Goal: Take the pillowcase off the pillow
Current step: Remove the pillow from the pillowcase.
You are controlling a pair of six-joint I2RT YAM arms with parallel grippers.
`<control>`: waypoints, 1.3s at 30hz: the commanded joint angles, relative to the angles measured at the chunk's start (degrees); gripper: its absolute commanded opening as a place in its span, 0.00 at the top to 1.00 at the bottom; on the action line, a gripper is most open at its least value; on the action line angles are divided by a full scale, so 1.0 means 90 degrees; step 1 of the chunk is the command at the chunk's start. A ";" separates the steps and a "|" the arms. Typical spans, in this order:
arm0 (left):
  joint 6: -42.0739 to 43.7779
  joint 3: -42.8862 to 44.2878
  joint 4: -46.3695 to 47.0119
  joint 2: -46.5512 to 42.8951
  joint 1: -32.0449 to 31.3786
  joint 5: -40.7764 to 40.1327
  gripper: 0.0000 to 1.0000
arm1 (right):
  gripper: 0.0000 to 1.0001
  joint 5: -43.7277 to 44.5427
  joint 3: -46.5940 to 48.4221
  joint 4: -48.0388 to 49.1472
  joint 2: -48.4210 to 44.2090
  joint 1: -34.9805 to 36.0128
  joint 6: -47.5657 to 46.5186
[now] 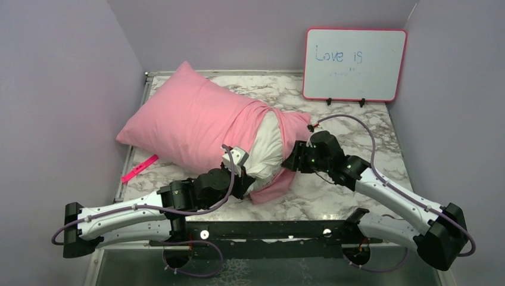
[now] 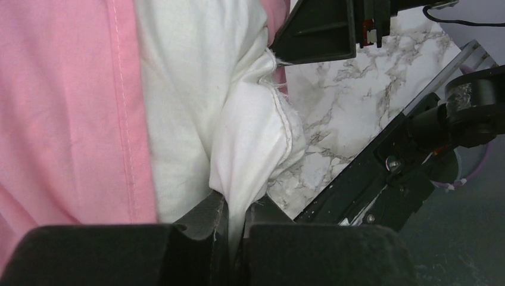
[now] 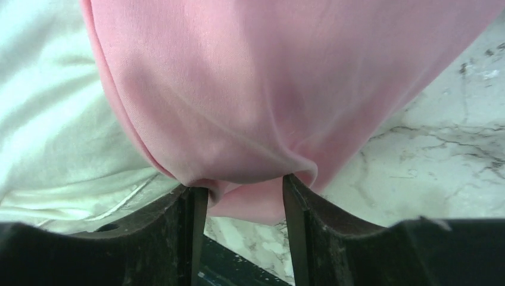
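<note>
The pink pillowcase (image 1: 190, 125) still covers most of the pillow and is bunched back from the near right end. There the white pillow (image 1: 268, 146) bulges out. My left gripper (image 1: 243, 173) is shut on a pinched corner of the white pillow (image 2: 250, 137), with the fabric squeezed between the jaws (image 2: 235, 211). The pink hem (image 2: 65, 119) lies to its left. My right gripper (image 1: 290, 161) is open at the pillowcase's loose end. In the right wrist view a fold of pink fabric (image 3: 268, 89) bulges down between the spread fingertips (image 3: 245, 193), and the white pillow (image 3: 53, 119) shows on the left.
A whiteboard (image 1: 354, 64) reading "Love is" stands at the back right. A pink strip (image 1: 140, 168) lies on the marble table (image 1: 345, 128) near the left edge. Purple walls close in on the left, back and right. A black rail (image 1: 268, 229) runs along the front.
</note>
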 commanded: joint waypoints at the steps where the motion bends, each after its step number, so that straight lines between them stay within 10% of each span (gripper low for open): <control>1: -0.0175 0.0001 0.0675 -0.0003 -0.0036 0.0078 1.00 | 0.55 0.0864 0.0354 -0.0282 0.0201 -0.0061 -0.0206; 10: -0.0257 -0.0011 0.0418 -0.0392 -0.0037 -0.0010 1.00 | 0.87 0.2613 0.0591 -0.0683 0.0699 -0.0296 -0.0298; 13: -0.0323 -0.0051 0.0284 -0.0740 -0.0037 -0.0063 1.00 | 0.99 0.1768 0.0526 -0.0447 0.1045 -0.1052 -0.0419; 32: -0.0301 -0.0041 0.0436 -0.0448 -0.0037 -0.0044 1.00 | 0.45 -0.2797 0.0090 0.0675 -0.0141 -0.1218 -0.0381; 36: -0.0322 -0.0045 0.0476 -0.0456 -0.0035 -0.0012 1.00 | 0.47 -0.2740 0.0255 0.0644 0.0331 -0.1218 -0.0525; 39: -0.0323 -0.0035 0.0491 -0.0469 -0.0031 -0.0019 1.00 | 0.72 -0.2242 0.0371 0.0437 0.0594 -0.1216 -0.0668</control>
